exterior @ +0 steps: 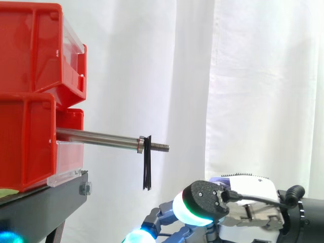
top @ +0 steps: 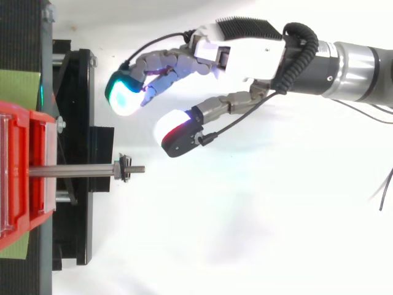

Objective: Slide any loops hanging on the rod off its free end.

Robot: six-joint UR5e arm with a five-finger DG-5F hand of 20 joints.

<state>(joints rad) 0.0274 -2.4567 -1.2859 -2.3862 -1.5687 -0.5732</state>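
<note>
A steel rod (exterior: 98, 136) is sticking out level from between the stacked red bins (exterior: 30, 55), which are sitting on a black stand (exterior: 43, 202) before the white curtain (exterior: 258, 76). Thin black loops (exterior: 147, 169) are hanging straight down from the rod near its free end, just beyond a small collar (exterior: 140, 144) and at the start of the threaded tip (exterior: 159, 147). How many loops there are cannot be told.

The hand (top: 245, 52) is hovering apart from the rod. In the side view it is sitting lower than the loops' bottom end and out past the tip. In the top view it is lying off to one side of the rod. Its fingers (top: 163, 64) are reaching toward the bins, loosely spread and only gently bent, gripping nothing. The thumb (top: 178, 132) is lying nearest the threaded tip without touching it.
</note>
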